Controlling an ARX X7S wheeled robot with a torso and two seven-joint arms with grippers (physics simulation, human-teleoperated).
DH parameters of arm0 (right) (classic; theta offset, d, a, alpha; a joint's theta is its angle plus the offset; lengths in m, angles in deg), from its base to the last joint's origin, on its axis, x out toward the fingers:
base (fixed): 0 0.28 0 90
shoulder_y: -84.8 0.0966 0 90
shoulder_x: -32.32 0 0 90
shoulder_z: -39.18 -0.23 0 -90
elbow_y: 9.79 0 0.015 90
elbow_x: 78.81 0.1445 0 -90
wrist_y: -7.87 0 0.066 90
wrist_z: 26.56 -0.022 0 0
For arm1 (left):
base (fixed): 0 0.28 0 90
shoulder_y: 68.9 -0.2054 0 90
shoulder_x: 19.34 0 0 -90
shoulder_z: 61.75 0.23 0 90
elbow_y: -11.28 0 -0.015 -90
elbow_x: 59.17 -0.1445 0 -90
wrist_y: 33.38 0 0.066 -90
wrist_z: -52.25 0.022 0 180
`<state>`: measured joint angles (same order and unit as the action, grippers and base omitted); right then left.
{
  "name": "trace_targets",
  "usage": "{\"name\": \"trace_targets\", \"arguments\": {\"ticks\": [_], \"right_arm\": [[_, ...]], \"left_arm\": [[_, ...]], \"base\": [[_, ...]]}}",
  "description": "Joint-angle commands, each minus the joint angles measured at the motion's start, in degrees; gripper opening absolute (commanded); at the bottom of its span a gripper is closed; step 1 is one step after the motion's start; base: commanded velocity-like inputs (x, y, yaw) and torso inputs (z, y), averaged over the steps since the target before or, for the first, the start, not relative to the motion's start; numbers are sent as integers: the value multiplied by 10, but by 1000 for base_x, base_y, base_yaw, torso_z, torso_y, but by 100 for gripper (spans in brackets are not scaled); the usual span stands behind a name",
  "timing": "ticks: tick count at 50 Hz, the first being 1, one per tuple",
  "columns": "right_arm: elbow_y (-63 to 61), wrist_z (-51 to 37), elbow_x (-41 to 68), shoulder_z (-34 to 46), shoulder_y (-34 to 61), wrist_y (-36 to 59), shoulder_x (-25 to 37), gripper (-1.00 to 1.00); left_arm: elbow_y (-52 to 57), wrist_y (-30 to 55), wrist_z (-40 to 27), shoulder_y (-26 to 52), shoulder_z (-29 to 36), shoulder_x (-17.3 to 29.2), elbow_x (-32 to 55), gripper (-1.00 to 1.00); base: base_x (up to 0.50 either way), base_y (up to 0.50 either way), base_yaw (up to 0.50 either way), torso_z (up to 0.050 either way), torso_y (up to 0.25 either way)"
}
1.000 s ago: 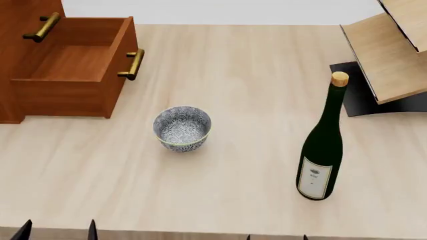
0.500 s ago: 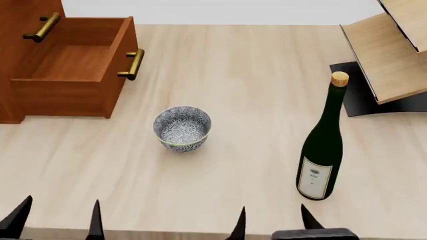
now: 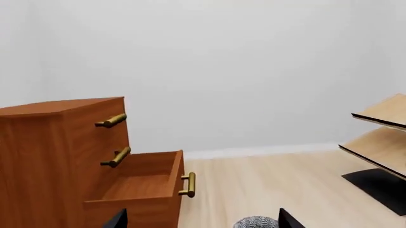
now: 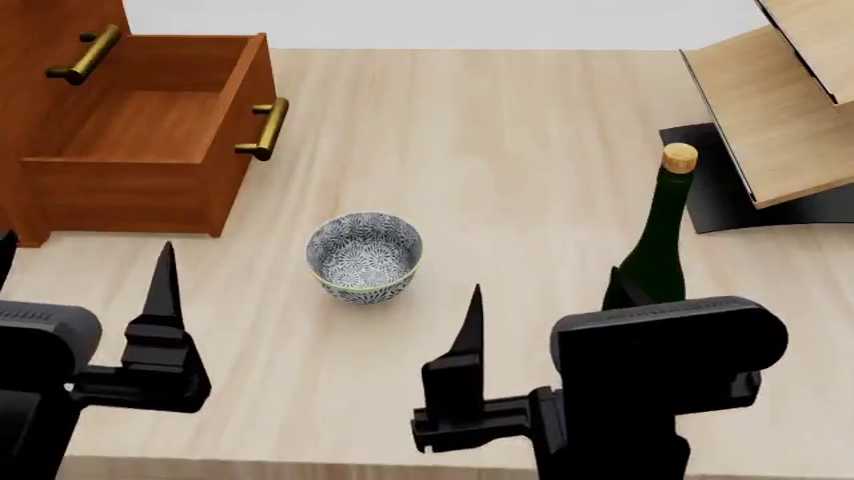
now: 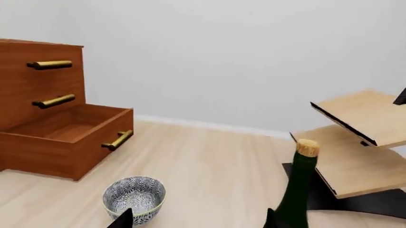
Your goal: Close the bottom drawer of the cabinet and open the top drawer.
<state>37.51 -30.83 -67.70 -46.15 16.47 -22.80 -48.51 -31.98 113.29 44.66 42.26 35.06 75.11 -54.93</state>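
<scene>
In the head view we see both arms raised at the near edge of the worktop (image 4: 534, 130), fingers pointing toward twelve o'clock. The left pincer (image 4: 80, 300) sits at about seven o'clock; its right finger (image 4: 163, 290) stands as a dark spike, the other shows only as a sliver at the frame's left edge, and nothing lies between them, so it is released. The right pincer (image 4: 547, 300) sits at about five o'clock under a bulky black housing; its left finger (image 4: 467, 325) is a tall spike, its other tip peeks out beside the bottle (image 4: 657, 240), and the gap between them is wide and empty, so it too is released. Neither touches anything.

The cabinet (image 4: 40, 100) stands at ten o'clock on the worktop, its front facing three o'clock. The bottom drawer (image 4: 147, 140) is pulled well out toward three o'clock, its empty box lying with its long axis along that line, and its brass handle (image 4: 267, 128) runs across the front. In the left wrist view, the top drawer (image 3: 104, 114) sits flush in the cabinet, as does the middle drawer (image 3: 108, 152).

A patterned bowl (image 4: 364, 255) rests between the pincers and the bottom drawer, apart from each. A pale rack (image 4: 787, 110) stands at two o'clock.
</scene>
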Motion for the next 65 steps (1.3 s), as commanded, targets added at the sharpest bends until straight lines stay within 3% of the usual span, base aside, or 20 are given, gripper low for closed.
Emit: {"name": "trace_targets", "arguments": {"ticks": [1, 4, 5, 6, 7, 8, 11, 12, 14, 15, 17, 20, 21, 29, 32, 35, 51, 65], "right_arm": [[-34, -4, 12, -4, 31, 50, 4, 100], [-34, -5, 13, -4, 31, 50, 5, 100], [-34, -12, 11, -16, 32, 49, 0, 100], [-32, -11, 9, -10, 32, 48, 7, 100], [-30, -11, 8, -11, 28, 41, 7, 100], [-29, -12, 11, -18, 26, 37, 2, 100], [-30, -17, 2, -3, 24, 26, 9, 100], [-28, -18, 1, 0, 23, 25, 10, 100], [-24, -22, -3, 5, 23, 23, 12, 100], [-24, -20, -2, 7, 22, 20, 13, 100], [-21, -18, -1, 16, 23, 29, 17, 100], [-23, -26, -12, 32, 22, 21, 25, 100], [-22, -26, -10, 27, 22, 16, 22, 100], [-21, -24, 0, 14, 22, 17, 17, 100], [-12, -28, -1, 12, 26, 17, 16, 100], [-15, -29, 0, 12, 25, 14, 16, 100], [-37, -18, 12, 13, 8, -34, 23, 100], [-41, -19, 6, 33, 2, -57, 36, 100]], "left_arm": [[47, 81, -6, 48, -3, -1, 15, 100], [47, 81, -8, 49, -3, 0, 18, 100], [44, 92, -10, 56, -38, -19, 28, 100], [37, 116, -27, 77, -124, -44, 114, 100], [32, 103, -35, 75, -144, -29, 132, 100], [16, 77, -64, 76, -137, -5, 93, 100], [8, 73, -67, 83, -193, 0, 97, 100], [14, 113, -68, 114, -220, -1, 109, 100], [1, 84, -58, 99, -274, -17, 124, 100], [5, 121, -65, 131, -291, -4, 128, 100], [-10, 69, -49, 101, -292, 1, 125, 100], [-19, 71, -54, 127, -303, 24, 119, 100], [-31, 30, -47, 109, -322, 16, 118, 100], [-28, 21, -87, 160, -456, -16, 141, 100], [-28, -41, -126, 145, -440, -7, 86, 100], [-28, -62, -143, 158, -498, -28, 106, 100], [-12, -88, -155, 125, -435, 3, 86, 100], [-12, -96, -154, 114, -423, 13, 94, 100]], "base": [[0, 0, 0, 0, 0], [0, 0, 0, 0, 0], [0, 0, 0, 0, 0], [0, 0, 0, 0, 0], [0, 0, 0, 0, 0], [0, 0, 0, 0, 0], [0, 0, 0, 0, 0], [0, 0, 0, 0, 0], [0, 0, 0, 0, 0], [0, 0, 0, 0, 0], [0, 0, 0, 0, 0], [0, 0, 0, 0, 0], [0, 0, 0, 0, 0], [0, 0, 0, 0, 0], [0, 0, 0, 0, 0], [0, 0, 0, 8, 7], [0, 0, 0, 49, 70], [0, 0, 0, 50, 52]]}}
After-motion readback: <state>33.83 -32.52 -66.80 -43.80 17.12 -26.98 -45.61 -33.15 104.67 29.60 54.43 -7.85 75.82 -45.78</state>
